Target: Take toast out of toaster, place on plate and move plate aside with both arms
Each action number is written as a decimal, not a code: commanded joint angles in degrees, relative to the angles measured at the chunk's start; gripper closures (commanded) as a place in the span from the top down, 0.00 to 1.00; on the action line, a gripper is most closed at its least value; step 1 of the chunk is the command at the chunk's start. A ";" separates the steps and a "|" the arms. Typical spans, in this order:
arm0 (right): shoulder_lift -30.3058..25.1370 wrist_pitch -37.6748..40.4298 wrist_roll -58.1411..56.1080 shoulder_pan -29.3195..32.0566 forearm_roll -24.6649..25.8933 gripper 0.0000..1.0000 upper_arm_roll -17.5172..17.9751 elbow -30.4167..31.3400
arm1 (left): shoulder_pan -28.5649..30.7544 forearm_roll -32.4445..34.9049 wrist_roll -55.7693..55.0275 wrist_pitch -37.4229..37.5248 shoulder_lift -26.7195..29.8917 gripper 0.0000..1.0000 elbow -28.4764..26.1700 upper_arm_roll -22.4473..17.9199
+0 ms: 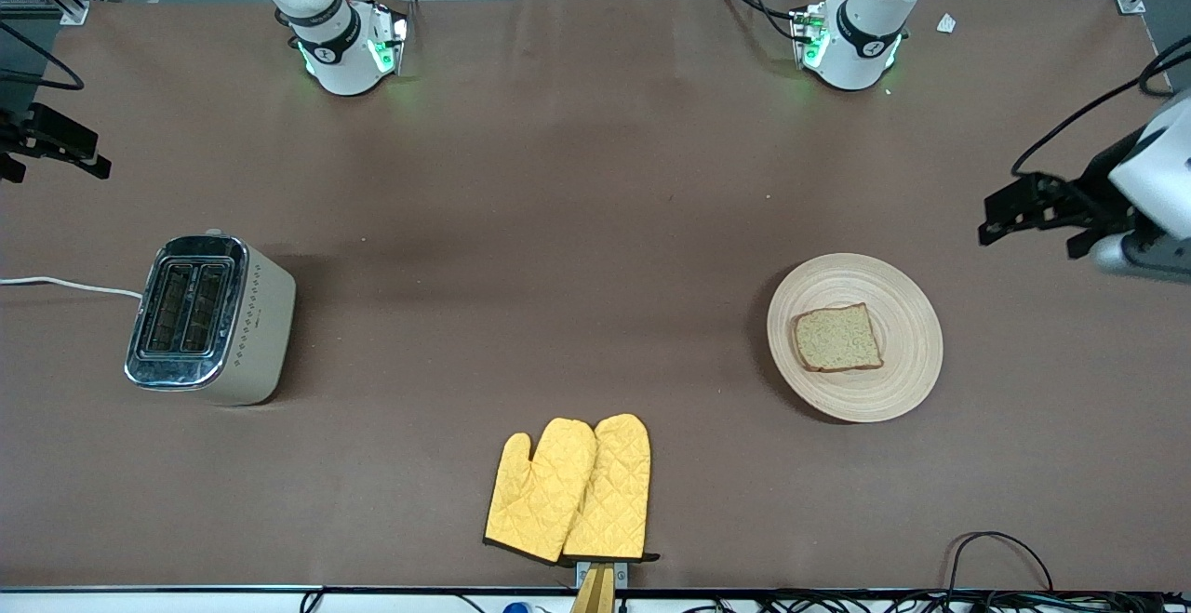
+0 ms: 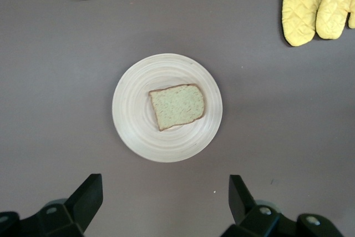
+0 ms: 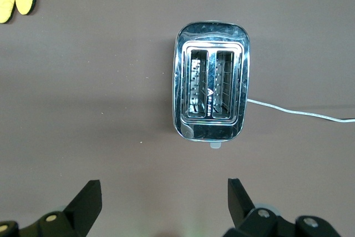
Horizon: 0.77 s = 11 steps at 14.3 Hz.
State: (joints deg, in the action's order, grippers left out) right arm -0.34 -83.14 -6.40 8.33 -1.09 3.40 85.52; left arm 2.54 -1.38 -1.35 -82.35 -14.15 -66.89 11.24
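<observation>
Your toast lies flat on the plate, toward the left arm's end of the counter. Your left gripper hangs over bare counter beside the plate, jaws apart and empty. Your right gripper hangs near the toaster, jaws apart too.

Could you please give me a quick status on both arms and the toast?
Left tool open, up near the plate. Right tool open, over the toaster. Toast lies on plate. Nothing blocking.

No legible text — toaster marking unreadable.
</observation>
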 commanded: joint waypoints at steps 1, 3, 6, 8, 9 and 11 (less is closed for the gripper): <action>-0.97 -0.53 0.51 0.37 0.83 1.00 0.46 1.23 | 2.81 0.42 -0.40 -8.31 9.28 1.00 -14.70 0.01; -0.97 -0.53 0.51 0.46 0.74 1.00 0.46 1.23 | 2.82 0.33 -0.40 -16.22 17.01 1.00 -26.92 -0.08; -0.97 -0.53 0.51 0.37 0.83 1.00 0.46 1.23 | 2.73 0.33 0.20 -16.80 19.60 1.00 -30.15 0.01; -0.97 -0.61 0.51 0.29 0.83 1.00 0.46 1.23 | 2.55 0.42 0.47 -14.87 19.42 1.00 -29.27 0.01; -0.97 -0.62 0.51 0.29 0.83 1.00 0.46 1.23 | 2.47 0.68 0.56 -14.42 19.25 1.00 -28.92 0.01; -0.97 -0.62 0.51 0.29 0.83 1.00 0.46 1.23 | 2.47 0.94 1.79 -14.42 18.72 1.00 -27.86 0.01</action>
State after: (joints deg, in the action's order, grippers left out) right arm -0.34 -83.15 -6.40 8.34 -1.09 3.39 85.52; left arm 5.18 -1.38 -0.90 -97.14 4.33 -95.05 11.32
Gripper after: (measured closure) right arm 0.000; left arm 0.000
